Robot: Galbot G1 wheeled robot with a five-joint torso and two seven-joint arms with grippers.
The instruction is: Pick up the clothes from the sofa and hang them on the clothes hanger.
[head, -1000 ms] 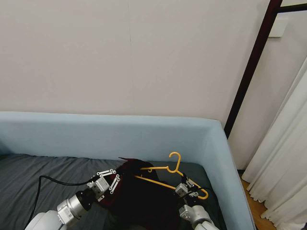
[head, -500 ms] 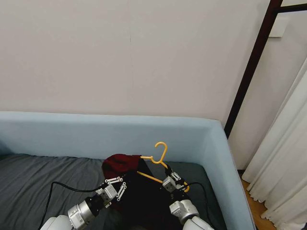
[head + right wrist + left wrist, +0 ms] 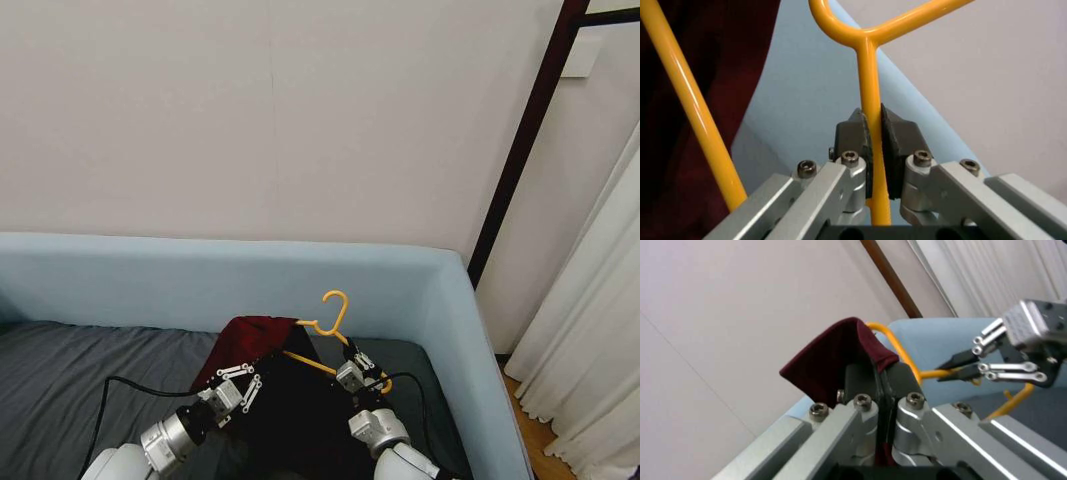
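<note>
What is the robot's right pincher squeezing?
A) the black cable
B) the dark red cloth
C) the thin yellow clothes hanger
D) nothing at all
C: the right wrist view shows the right gripper shut on a bar of the thin yellow clothes hanger, while the dark red cloth is pinched in the left gripper.

- The yellow hanger [image 3: 869,75] is tilting above the light-blue sofa [image 3: 120,275], its hook pointing up.
- The dark red garment [image 3: 250,342] is hanging lifted off the seat, 1 fold draping across the hanger's arm.
</note>
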